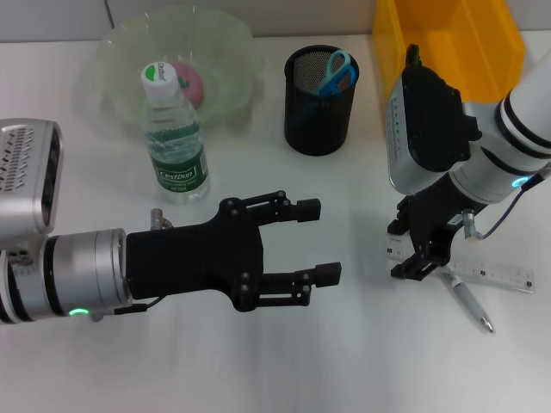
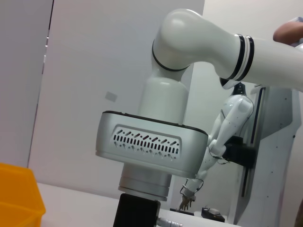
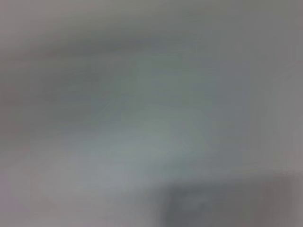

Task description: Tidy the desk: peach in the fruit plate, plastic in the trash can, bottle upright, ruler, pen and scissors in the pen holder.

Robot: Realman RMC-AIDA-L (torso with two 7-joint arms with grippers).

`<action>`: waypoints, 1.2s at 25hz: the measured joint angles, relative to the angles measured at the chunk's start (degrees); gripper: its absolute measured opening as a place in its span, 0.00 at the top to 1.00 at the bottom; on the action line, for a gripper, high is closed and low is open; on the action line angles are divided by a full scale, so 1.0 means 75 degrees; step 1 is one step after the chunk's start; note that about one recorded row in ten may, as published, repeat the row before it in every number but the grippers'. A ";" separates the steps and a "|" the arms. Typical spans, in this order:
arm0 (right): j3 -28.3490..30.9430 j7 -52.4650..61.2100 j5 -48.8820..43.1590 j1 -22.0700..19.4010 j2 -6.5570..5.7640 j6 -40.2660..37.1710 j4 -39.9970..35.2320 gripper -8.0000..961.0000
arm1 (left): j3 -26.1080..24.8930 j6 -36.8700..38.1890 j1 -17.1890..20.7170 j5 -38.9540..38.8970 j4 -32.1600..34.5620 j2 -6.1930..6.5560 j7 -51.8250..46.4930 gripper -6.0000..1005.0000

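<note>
The left arm reaches in from the left side, lying nearly level above the bench. Its silver wrist leads into the black left tool, whose two fingers point to the right and stand wide apart with nothing between them. The right arm comes in from the upper right and slants downward, grey wrist housing uppermost. The right tool is low at the bench; it is partly open.

White desk carries ruler, pen, bottle.
</note>
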 joint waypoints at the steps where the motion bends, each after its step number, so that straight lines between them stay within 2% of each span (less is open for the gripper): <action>1: 0.0000 -0.0002 -0.0001 0.0001 0.0000 0.0000 0.0002 0.30 | 0.0000 -0.0013 0.0000 0.0001 0.0000 0.0000 0.0000 0.22; 6: 0.0000 -0.0008 -0.0003 -0.0004 0.0000 0.0001 -0.0017 0.31 | 0.0000 -0.0037 0.0002 0.0003 0.0000 0.0000 0.0000 0.22; 12: -0.0008 -0.0012 0.0008 -0.0022 0.0000 0.0038 -0.0040 0.46 | -0.0020 -0.0055 0.0013 0.0004 0.0000 0.0000 0.0004 0.22; 15: -0.0011 -0.0013 0.0045 -0.0033 0.0000 0.0044 -0.0055 0.59 | -0.0055 -0.0078 0.0026 0.0003 -0.0002 0.0000 0.0006 0.22; 23: 0.0057 -0.0014 0.0224 -0.0192 -0.0010 -0.0002 -0.0354 0.59 | -0.0106 -0.0099 0.0006 0.0003 -0.0079 0.0001 0.0010 0.22; 30: 0.0098 0.0030 0.0749 -0.1161 -0.0036 -0.0183 -0.2151 0.59 | -0.0112 -0.0099 0.0002 0.0003 -0.0082 0.0001 0.0011 0.22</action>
